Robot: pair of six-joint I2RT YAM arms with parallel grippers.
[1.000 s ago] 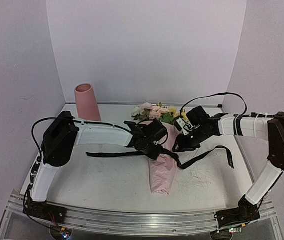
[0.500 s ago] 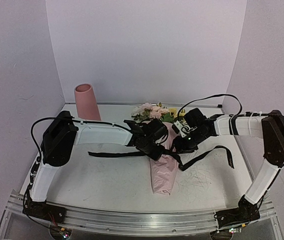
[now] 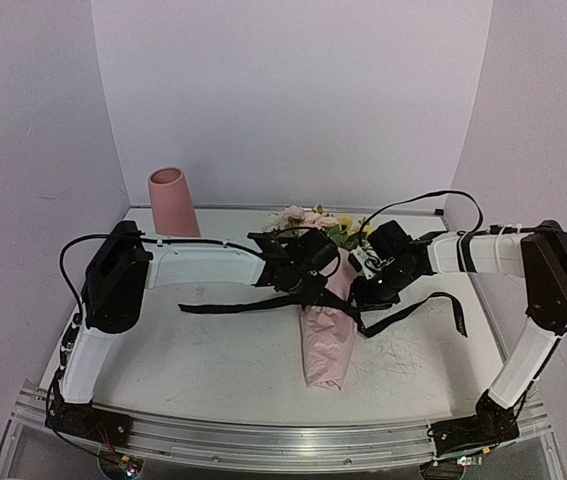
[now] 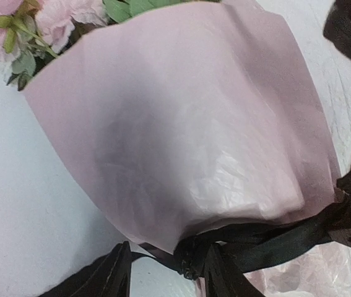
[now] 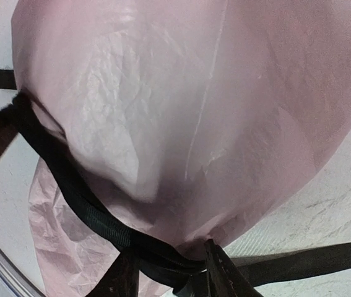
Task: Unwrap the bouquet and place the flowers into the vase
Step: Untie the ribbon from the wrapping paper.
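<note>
The bouquet lies on the table with its flowers [image 3: 306,221] toward the back wall and its pink paper [image 3: 325,335] pointing to the near edge. A black ribbon [image 3: 225,307] is tied round the paper's waist, its ends trailing left and right. My left gripper [image 3: 313,288] is at the waist from the left, jaws apart, with the ribbon knot [image 4: 191,260] and paper edge between them. My right gripper [image 3: 362,291] comes in from the right, also open, straddling the ribbon [image 5: 76,198] under the paper [image 5: 194,105]. The pink vase [image 3: 172,203] stands upright at the back left.
The ribbon's right end [image 3: 458,311] curls across the table on the right. Pale walls close in the table at the back and both sides. A metal rail [image 3: 263,440] runs along the near edge.
Both grippers have opened wider around the ribbon at the bouquet's waist. The left gripper has shifted a little toward the flower end; the ribbon's left tail shifted slightly.
</note>
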